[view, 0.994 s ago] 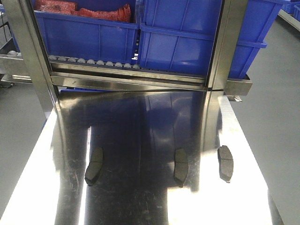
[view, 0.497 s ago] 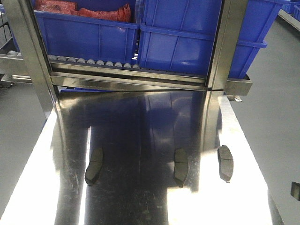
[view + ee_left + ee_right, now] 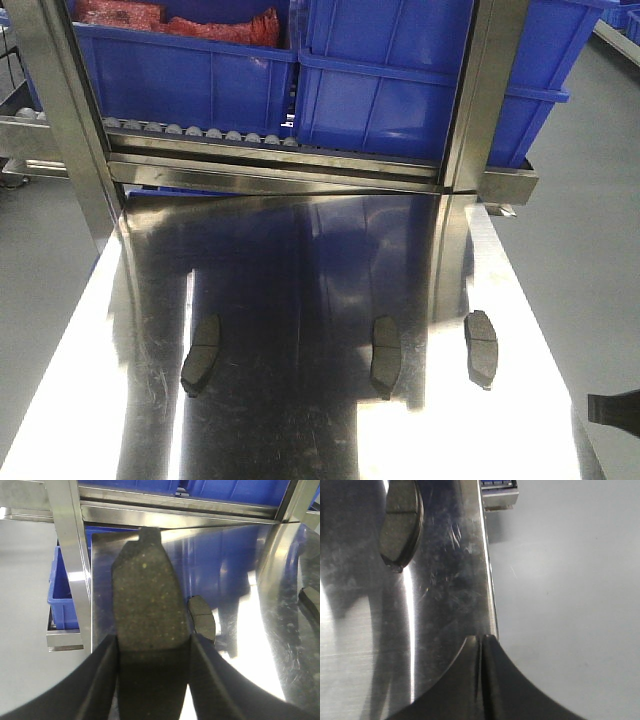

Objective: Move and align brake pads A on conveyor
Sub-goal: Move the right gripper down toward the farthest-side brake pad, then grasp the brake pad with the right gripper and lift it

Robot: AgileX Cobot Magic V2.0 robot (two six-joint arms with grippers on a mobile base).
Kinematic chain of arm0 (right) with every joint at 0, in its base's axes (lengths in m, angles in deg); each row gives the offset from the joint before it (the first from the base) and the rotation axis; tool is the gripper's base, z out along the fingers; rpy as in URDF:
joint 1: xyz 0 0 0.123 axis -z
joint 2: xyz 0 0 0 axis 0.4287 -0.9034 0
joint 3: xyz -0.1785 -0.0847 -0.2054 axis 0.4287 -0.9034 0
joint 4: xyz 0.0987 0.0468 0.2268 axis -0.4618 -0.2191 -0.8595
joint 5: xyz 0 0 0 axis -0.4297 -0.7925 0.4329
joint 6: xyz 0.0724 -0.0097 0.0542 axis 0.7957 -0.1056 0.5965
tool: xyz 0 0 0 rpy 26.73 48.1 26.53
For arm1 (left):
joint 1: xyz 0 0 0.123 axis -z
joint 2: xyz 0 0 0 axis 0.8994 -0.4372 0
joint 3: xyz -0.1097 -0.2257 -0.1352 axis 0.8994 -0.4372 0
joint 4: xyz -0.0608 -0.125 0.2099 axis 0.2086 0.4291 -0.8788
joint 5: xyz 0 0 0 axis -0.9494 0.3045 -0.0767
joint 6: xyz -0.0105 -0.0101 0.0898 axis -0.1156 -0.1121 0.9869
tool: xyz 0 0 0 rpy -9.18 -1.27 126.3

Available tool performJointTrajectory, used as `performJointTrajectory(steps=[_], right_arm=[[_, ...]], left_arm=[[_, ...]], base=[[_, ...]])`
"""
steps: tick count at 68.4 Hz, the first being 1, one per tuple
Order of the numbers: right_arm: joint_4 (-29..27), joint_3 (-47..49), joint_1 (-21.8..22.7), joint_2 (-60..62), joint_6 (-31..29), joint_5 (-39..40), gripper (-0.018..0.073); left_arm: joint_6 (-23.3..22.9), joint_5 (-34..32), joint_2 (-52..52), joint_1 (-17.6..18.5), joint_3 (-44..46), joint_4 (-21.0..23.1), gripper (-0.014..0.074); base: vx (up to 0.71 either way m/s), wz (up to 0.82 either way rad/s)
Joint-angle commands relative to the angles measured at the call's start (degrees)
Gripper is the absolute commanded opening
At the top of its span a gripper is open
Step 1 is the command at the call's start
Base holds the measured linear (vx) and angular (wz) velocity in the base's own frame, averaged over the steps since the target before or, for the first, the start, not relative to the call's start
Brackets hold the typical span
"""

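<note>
Left gripper (image 3: pixel 153 640) fingers (image 3: pixel 100 680) clamp one brake pad A (image 3: pixel 147 600). Right gripper (image 3: pixel 481 645) fingers (image 3: pixel 457 680) are together. Left blue crate (image 3: pixel 180 85) contains red parts (image 3: pixel 170 18); right blue crate (image 3: pixel 400 90) contents not visible.

Three pads lie in a row across the near half of the table (image 3: pixel 300 250). Between the left pad (image 3: pixel 200 353) and middle pad (image 3: pixel 386 355) runs a wide bare lane; the middle and right pad (image 3: pixel 481 347) leave a narrower one. Beyond them the steel is bare up to the rack (image 3: pixel 270 165), whose posts (image 3: pixel 480 90) and crates (image 3: pixel 190 80) wall off the far end. A fourth pad (image 3: pixel 147 590) juts beyond the left gripper (image 3: pixel 152 645) clamping it.
</note>
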Motion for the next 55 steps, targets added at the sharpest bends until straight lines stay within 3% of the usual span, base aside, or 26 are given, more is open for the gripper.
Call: performJointTrajectory(steps=[1, 22, 35, 44, 55], right_arm=[[-0.99, 1.99, 0.28, -0.2, -2.6, 2.2, 0.0075], [-8.91, 3.33, 0.23, -0.71, -11.85, 3.14, 0.046], [-10.46, 10.42, -4.6, -6.54, -12.19, 2.68, 0.049], [-7.27, 17.38, -10.7, -14.85, -6.03, 2.41, 0.0475], [5.25, 26.08, -16.2, -25.71, 8.4, -0.45, 0.0468]], left_arm=[[-0.07, -5.08, -0.41, 0.27, 1.43, 0.85, -0.0006], [-0.07, -5.08, -0.41, 0.27, 1.43, 0.85, -0.0006], [-0.07, -5.08, -0.41, 0.27, 1.43, 0.85, -0.0006], [-0.07, -5.08, -0.41, 0.27, 1.43, 0.85, -0.0006], [-0.07, -5.08, -0.41, 0.27, 1.43, 0.85, -0.0006]], base=[[0.0, 0.0], [0.0, 0.0], [0.0, 0.0], [0.0, 0.0], [0.0, 0.0]])
